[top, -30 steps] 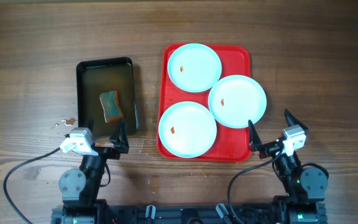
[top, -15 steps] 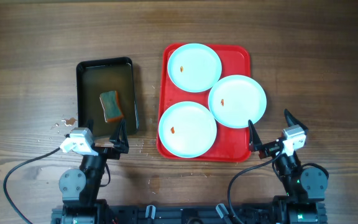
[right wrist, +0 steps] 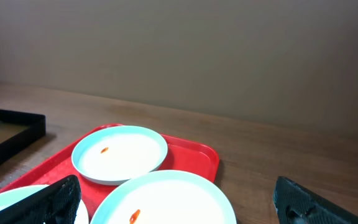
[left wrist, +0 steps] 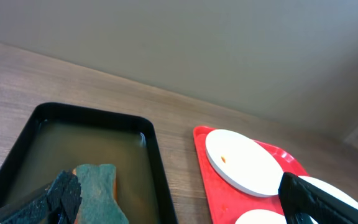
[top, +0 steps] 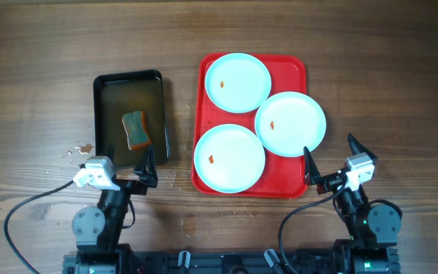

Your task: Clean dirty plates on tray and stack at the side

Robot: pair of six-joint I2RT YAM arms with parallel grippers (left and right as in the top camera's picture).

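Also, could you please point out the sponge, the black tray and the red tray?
sponge (top: 135, 128), overhead view, its middle.
black tray (top: 128, 75), overhead view, far rim.
red tray (top: 291, 68), overhead view, bare far-right corner.

Looks like a robotics lab bench, not a kitchen: a bare wood-grain desk (top: 36, 46), the left arm's base (top: 92, 225) and right arm's base (top: 381, 221) mounted along the near edge, black cables (top: 21, 217) looping by the near corners, and a plain beige wall (right wrist: 229, 56) beyond the far edge.

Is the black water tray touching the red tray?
Apart. The overhead view shows a strip of bare wooden table between the black water tray and the red tray; the left wrist view shows the same gap.
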